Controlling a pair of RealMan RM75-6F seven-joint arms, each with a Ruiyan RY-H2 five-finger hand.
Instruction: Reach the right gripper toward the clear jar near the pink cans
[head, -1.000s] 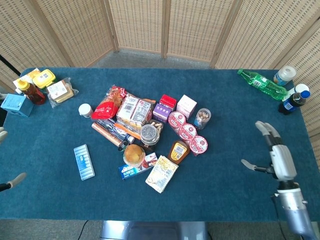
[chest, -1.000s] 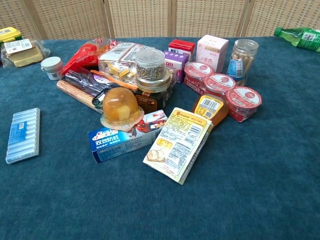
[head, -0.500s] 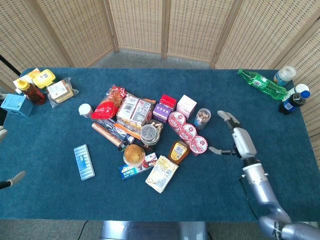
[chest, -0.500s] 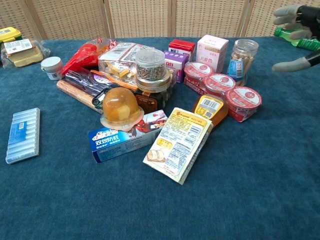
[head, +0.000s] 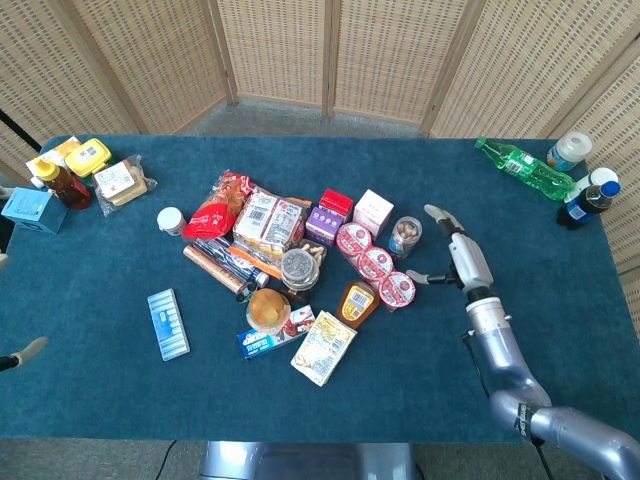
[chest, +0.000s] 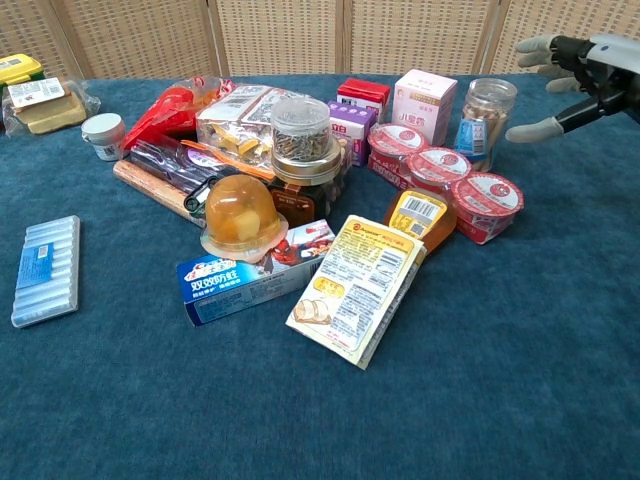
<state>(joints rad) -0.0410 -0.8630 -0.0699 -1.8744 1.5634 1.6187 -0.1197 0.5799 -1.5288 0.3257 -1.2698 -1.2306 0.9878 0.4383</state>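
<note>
The clear jar (head: 405, 236) (chest: 484, 119) stands upright just right of the pink box, behind three pink cans (head: 376, 265) (chest: 441, 170). My right hand (head: 452, 250) (chest: 570, 75) hovers open to the right of the jar, thumb and fingers spread, a small gap from the glass and touching nothing. Only a fingertip of my left hand (head: 28, 352) shows at the far left edge of the head view, too little to judge.
A heap of snacks (head: 270, 240) fills the table's centre. A green bottle (head: 523, 168) and two more bottles (head: 585, 190) lie at the back right. A blue pack (head: 168, 323) sits front left; jars and boxes (head: 70, 170) stand back left.
My right hand has swung in from the table's right side leftward and away from me, closing to just right of the clear jar. No object has moved.
</note>
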